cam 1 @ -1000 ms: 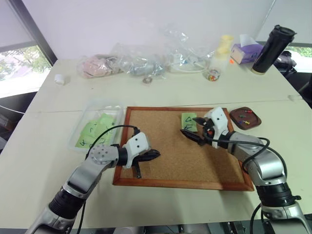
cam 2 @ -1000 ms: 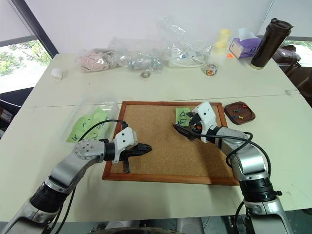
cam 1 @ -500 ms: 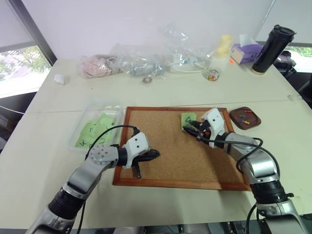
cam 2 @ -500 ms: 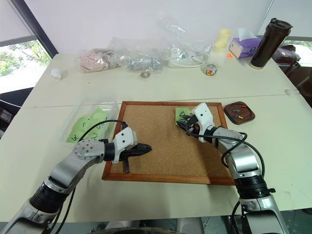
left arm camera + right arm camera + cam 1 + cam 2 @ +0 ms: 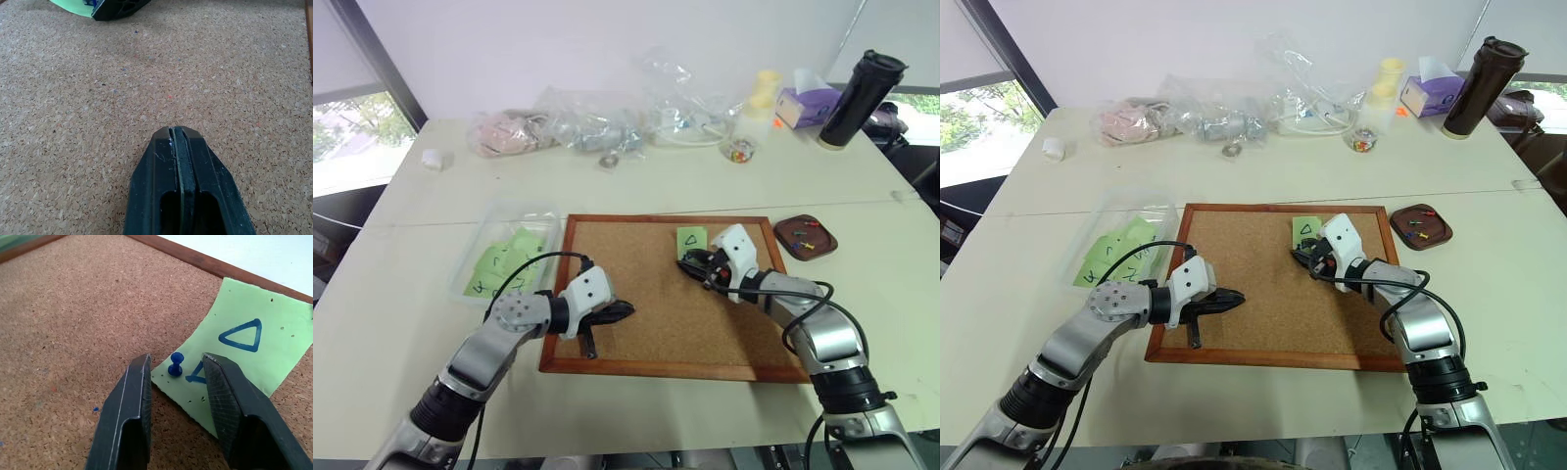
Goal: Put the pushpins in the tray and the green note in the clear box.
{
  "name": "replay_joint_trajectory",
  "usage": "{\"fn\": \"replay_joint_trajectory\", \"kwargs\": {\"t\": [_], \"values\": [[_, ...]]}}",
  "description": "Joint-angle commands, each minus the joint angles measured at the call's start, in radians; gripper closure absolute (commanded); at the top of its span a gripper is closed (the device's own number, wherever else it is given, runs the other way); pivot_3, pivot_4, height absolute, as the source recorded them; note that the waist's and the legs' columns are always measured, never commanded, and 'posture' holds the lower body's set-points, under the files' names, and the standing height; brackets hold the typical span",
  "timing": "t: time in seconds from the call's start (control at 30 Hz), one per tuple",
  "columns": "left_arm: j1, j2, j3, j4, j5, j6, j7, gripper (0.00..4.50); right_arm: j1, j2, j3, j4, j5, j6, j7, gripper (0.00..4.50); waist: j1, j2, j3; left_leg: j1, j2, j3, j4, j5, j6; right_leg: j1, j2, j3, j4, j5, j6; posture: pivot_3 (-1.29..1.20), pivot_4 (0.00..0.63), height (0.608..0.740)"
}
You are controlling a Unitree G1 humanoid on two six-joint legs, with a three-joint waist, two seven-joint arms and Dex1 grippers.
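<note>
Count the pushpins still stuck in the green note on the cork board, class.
1: a blue pushpin stands in the green note, near its curled edge, between the right gripper's fingers. The fingers may hide others.

Two arms, matched build. Upper segments: silver-grey metal housings with rounded, ribbed black joints; a round grey elbow disc carrying small dark screw holes sits on the left arm (image 5: 519,311). Wrist blocks: white, boxy, angular. Cabling: thin black cable looping from each forearm to the wrist. Left gripper (image 5: 178,131): two black tapered fingers with hollowed backs. Right gripper (image 5: 177,363): two black fingers, finely cross-hatched pads (image 5: 222,399).
</note>
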Motion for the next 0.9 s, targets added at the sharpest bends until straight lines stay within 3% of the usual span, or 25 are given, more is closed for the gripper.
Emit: {"fn": "replay_joint_trajectory", "kwargs": {"t": [0.03,0.23,0.5,0.77,0.9], "values": [[0.013,0.005,-0.007,-0.002,0.007,0.007,0.003,4.50,-0.007,0.013,0.005,-0.002,-0.005,-0.016,0.006,4.47,0.000,0.000,0.000,0.000,0.000,0.000,0.000,0.000,0.000,0.000,0.000,0.000,0.000,0.000,0.000,0.00,0.150,0.740],[0.015,0.004,-0.007,-0.004,0.006,0.015,0.006,4.50,-0.007,0.020,-0.021,-0.037,0.022,0.015,0.002,4.47,-0.001,0.000,0.000,0.000,0.000,0.000,0.000,0.000,0.000,0.000,0.000,0.000,0.000,0.000,0.000,0.00,0.150,0.740],[0.017,0.008,-0.003,-0.004,0.001,0.026,0.001,4.50,-0.022,-0.029,-0.100,-0.298,0.140,0.169,0.003,4.47,0.000,0.000,0.000,0.000,0.000,0.000,0.000,0.000,0.000,-0.001,0.000,0.000,0.000,0.000,0.000,0.00,0.150,0.740],[-0.020,0.003,0.012,0.029,-0.009,0.007,-0.018,4.50,0.021,-0.168,-0.077,-0.514,0.230,0.278,0.091,4.47,0.001,0.000,0.000,0.000,0.000,0.000,0.000,0.000,0.000,0.000,0.000,0.000,0.000,0.000,0.000,0.00,0.150,0.740],[-0.096,-0.029,0.093,0.048,-0.124,0.081,-0.041,4.50,0.040,-0.236,-0.060,-0.559,0.230,0.268,0.141,4.47,0.001,-0.002,0.001,-0.001,0.000,0.000,0.000,0.000,0.000,0.000,0.000,0.000,-0.001,0.000,0.000,0.00,0.150,0.740]]}}
